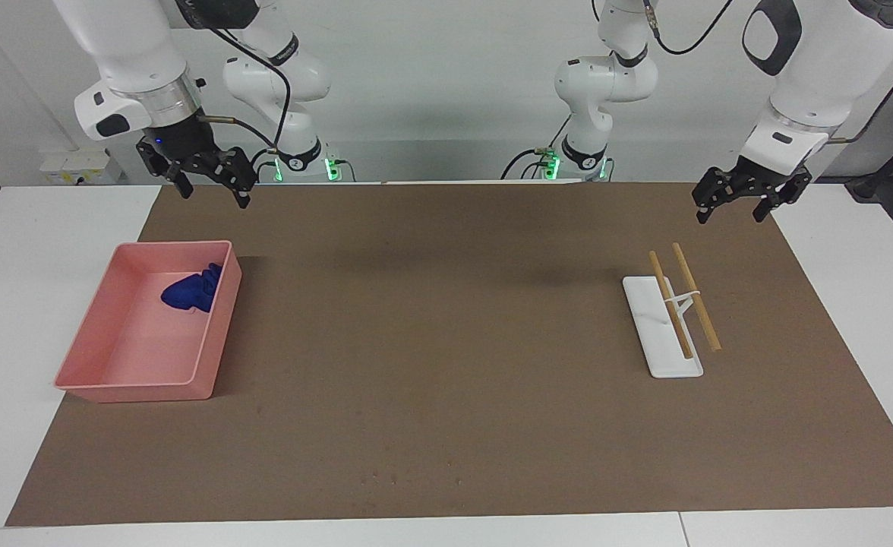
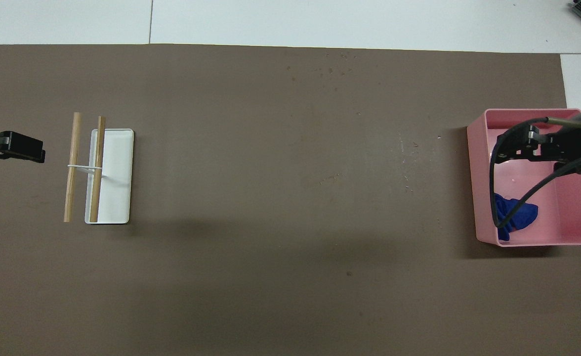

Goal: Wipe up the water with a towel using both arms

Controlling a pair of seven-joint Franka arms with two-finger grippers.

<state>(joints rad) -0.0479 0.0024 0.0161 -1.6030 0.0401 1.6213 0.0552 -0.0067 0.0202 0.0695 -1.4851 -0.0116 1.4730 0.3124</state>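
No readable brand or writing anywhere. The white surface (image 1: 6, 319) carries a large brown paper mat (image 1: 446, 395) with a few pale specks; a plain white wall sits at the robots' end.

The small deep-blue bunched towel (image 1: 187, 292) lies in the pink rectangular plastic tray (image 1: 139, 389), in the tray's corner nearest the robots, against the wall facing the mat's middle. The tray sits at the right arm's end of the mat.

The right claw (image 1: 207, 186) is open, empty, raised high near the tray. The left claw (image 1: 733, 203) is open, empty, waiting over the mat at its own end. Near it, a white flat rectangular stand (image 1: 655, 334) holds two wooden rods (image 1: 682, 300) side by side.
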